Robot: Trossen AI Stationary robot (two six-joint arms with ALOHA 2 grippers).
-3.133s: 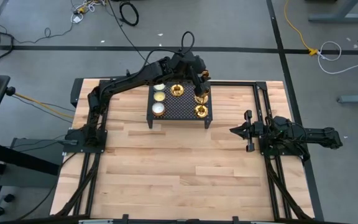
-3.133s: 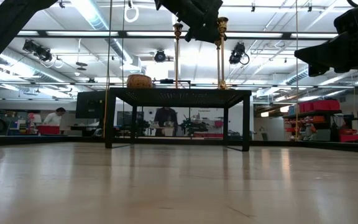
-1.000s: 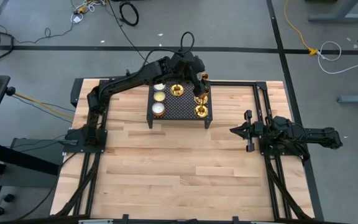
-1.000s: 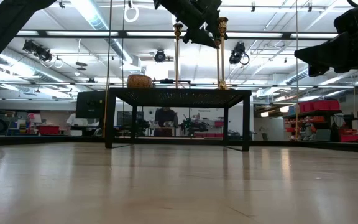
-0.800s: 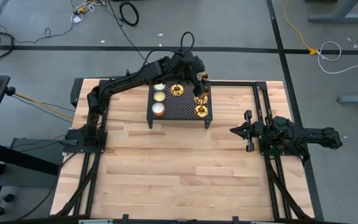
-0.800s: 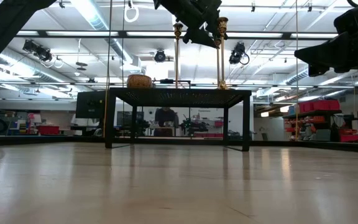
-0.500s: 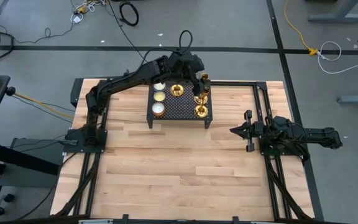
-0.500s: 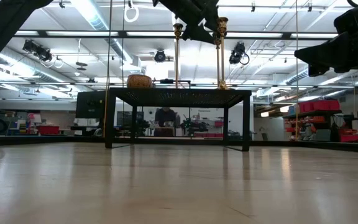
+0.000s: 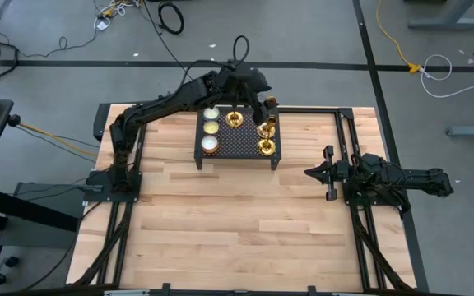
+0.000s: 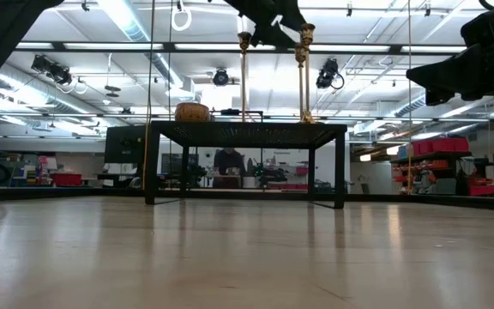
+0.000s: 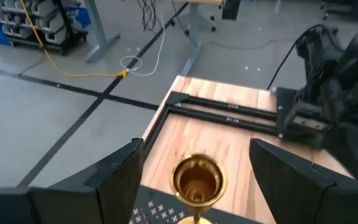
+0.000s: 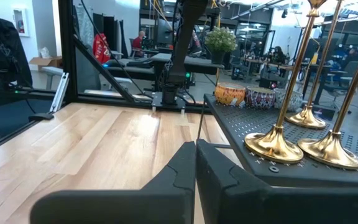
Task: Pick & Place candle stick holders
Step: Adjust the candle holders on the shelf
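Three gold candle stick holders (image 9: 234, 120) (image 9: 266, 129) (image 9: 266, 147) stand upright by their round bases on a black mesh rack (image 9: 237, 138) at the table's far middle. My left gripper (image 9: 266, 105) hovers open above the rack's right far holder. In the left wrist view its cup (image 11: 197, 179) shows between and below the two fingers, with a gap on each side. In the low view the stems (image 10: 243, 77) (image 10: 303, 77) rise to the gripper (image 10: 274, 17). My right gripper (image 9: 313, 172) rests shut at the table's right side, pointing at the rack.
Three small round candles (image 9: 211, 115) (image 9: 211, 128) (image 9: 210, 146) sit along the rack's left side. The rack stands on four legs (image 10: 340, 167) above the wooden table (image 9: 237, 230). Black rails (image 9: 344, 131) run along the table's sides.
My left gripper has risen a little above the holders' tops, opening wider. The three holders have kept their places on the rack.
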